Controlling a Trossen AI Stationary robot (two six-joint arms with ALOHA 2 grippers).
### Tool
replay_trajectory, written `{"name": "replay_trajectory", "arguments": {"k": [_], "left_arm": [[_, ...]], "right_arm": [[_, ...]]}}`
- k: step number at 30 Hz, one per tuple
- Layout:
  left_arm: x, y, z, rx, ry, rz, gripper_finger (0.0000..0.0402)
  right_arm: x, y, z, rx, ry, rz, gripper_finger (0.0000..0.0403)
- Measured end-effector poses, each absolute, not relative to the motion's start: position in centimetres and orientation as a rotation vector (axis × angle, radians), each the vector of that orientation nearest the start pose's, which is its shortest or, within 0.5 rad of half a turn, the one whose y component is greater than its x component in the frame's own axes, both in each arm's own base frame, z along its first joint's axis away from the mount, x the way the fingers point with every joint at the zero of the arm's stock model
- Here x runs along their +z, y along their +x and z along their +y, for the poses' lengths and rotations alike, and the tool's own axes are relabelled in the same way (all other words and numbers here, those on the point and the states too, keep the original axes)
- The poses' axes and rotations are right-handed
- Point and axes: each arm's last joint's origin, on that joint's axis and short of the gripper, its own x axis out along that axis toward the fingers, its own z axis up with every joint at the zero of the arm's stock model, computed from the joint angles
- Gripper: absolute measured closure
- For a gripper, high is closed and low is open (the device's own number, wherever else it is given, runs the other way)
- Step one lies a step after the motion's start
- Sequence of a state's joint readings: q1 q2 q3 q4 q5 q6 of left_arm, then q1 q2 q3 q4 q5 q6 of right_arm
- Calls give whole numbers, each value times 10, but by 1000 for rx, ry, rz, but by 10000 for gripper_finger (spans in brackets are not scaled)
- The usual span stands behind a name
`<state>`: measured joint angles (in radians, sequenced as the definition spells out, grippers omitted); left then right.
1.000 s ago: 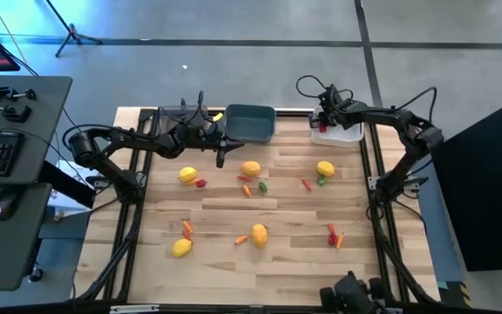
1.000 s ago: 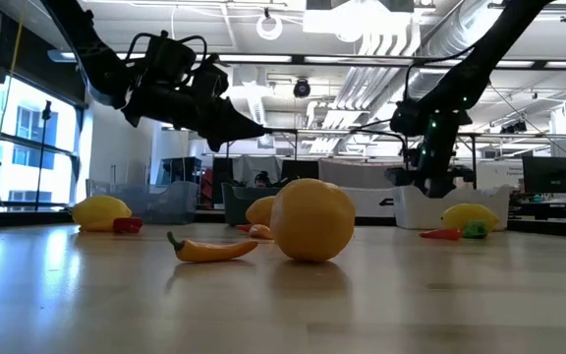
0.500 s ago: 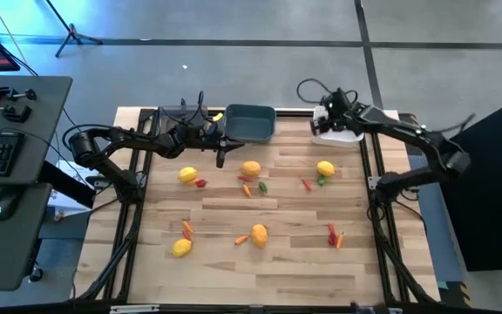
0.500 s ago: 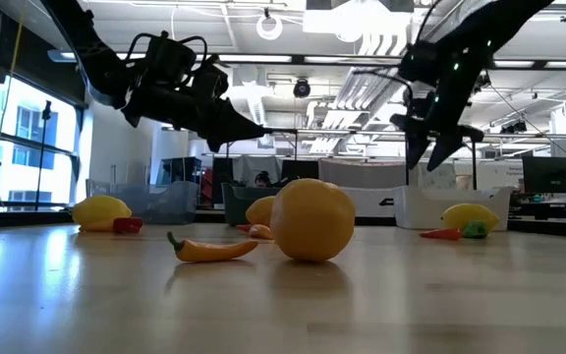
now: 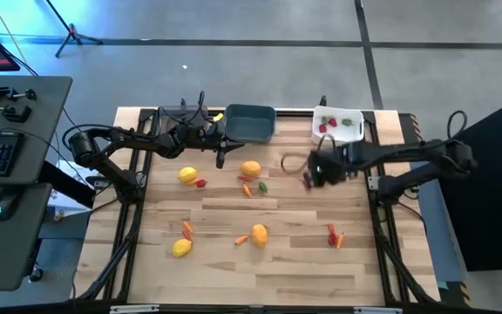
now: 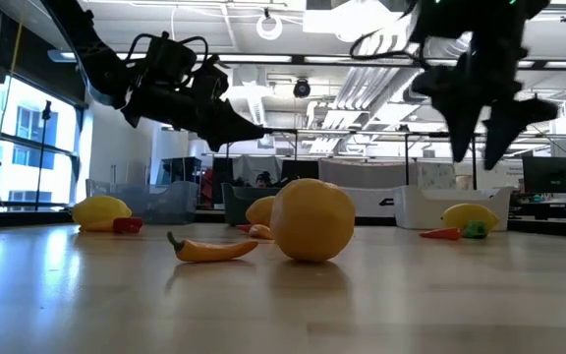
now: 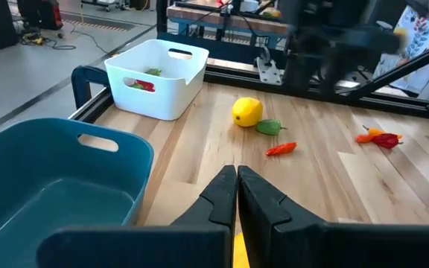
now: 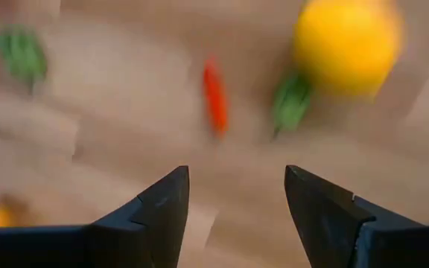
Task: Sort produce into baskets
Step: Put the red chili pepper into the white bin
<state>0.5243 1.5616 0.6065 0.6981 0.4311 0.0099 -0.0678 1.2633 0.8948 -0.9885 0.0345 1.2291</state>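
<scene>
My right gripper (image 5: 312, 173) is open and empty, above the table to the near side of the white bin (image 5: 338, 127). It also shows in the low view (image 6: 480, 147). Its wrist view (image 8: 233, 201) looks onto a red pepper (image 8: 214, 97), a green pepper (image 8: 291, 100) and a yellow lemon (image 8: 346, 45) on the wood. My left gripper (image 5: 220, 157) is shut and empty, held above the table by the teal bin (image 5: 249, 122). The clear-grey bin (image 5: 179, 113) stands to the left of the teal one.
More produce lies on the table: a lemon (image 5: 187, 175), an orange fruit (image 5: 250, 169), a carrot and a green bit (image 5: 262, 186), a lemon (image 5: 259, 234), a second orange fruit, red and orange bits (image 5: 334, 235). The white bin holds red and green bits.
My right gripper has left the white bin and swung toward the table's near edge and a little to the left, and now hangs over the lemon and the peppers. My left arm has kept still.
</scene>
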Motion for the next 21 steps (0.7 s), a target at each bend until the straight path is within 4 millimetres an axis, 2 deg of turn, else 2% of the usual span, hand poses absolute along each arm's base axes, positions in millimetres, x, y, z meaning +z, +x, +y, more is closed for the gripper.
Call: {"name": "replay_trajectory", "arguments": {"k": [6,11,16,21], "left_arm": [[178,265,139,91,-106,229,401],[178,265,139,88,-77,229,401],[178,265,140,103,-76,229,401],[178,265,140,114,-76,230,401]], "right_arm": [[228,206,46,-912,1251,1186,192],[226,194,85,-1011,1369,1207,192],[212,192,113,-1083,1382,1283,192],[195,199,125,-1120,1338,1305,192]]}}
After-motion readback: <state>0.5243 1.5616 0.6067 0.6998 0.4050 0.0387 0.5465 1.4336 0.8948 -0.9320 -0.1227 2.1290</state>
